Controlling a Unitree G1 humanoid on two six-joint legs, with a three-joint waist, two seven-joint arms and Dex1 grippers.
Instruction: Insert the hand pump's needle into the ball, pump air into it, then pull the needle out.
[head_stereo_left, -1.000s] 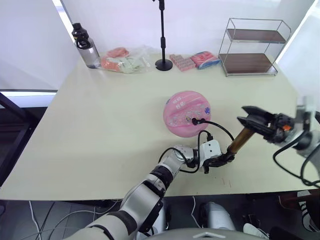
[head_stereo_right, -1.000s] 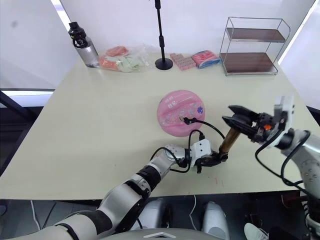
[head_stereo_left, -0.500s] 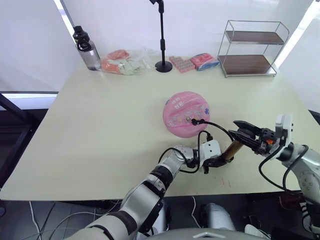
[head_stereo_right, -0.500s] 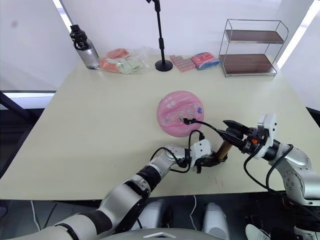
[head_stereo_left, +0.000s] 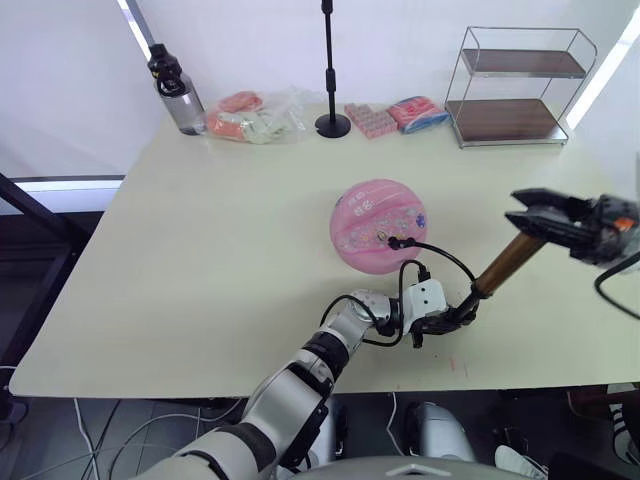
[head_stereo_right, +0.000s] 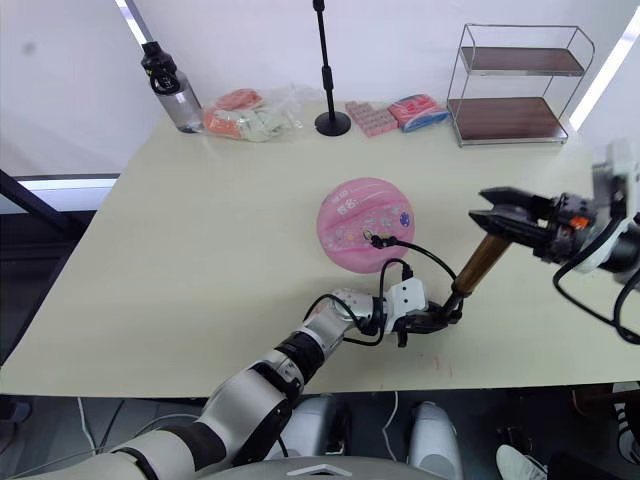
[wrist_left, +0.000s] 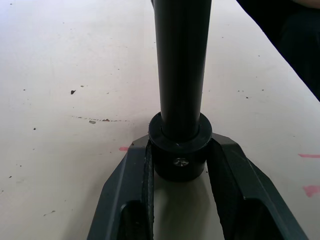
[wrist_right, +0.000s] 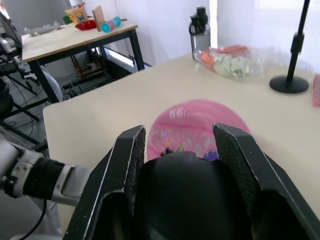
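Now we hold the hand pump (head_stereo_left: 500, 268) at both ends.
Left jaws (head_stereo_right: 437, 320) clamp its base on the table (head_stereo_left: 200, 250); right jaws (head_stereo_right: 500, 212) grip its handle; ball (head_stereo_left: 378, 225) at ten o'clock.

The ball (head_stereo_left: 378, 225) looks like smooth pink rubber with a soft sheen and printed patterns. The hand pump (head_stereo_left: 503, 266) has a brushed bronze-gold metal barrel; its base cap (wrist_left: 180, 145) is matt black plastic with a small shiny screw, its hose (head_stereo_right: 425, 253) glossy black rubber. The table (head_stereo_left: 230, 240) is a matt cream laminate, lightly speckled and scuffed. The left gripper's fingers (wrist_left: 230, 170) are matt black plastic. The rack (head_stereo_left: 520, 85) pairs thin bright wire with dark wood shelves. The bottle (head_stereo_left: 178, 95) looks like dull grey metal.
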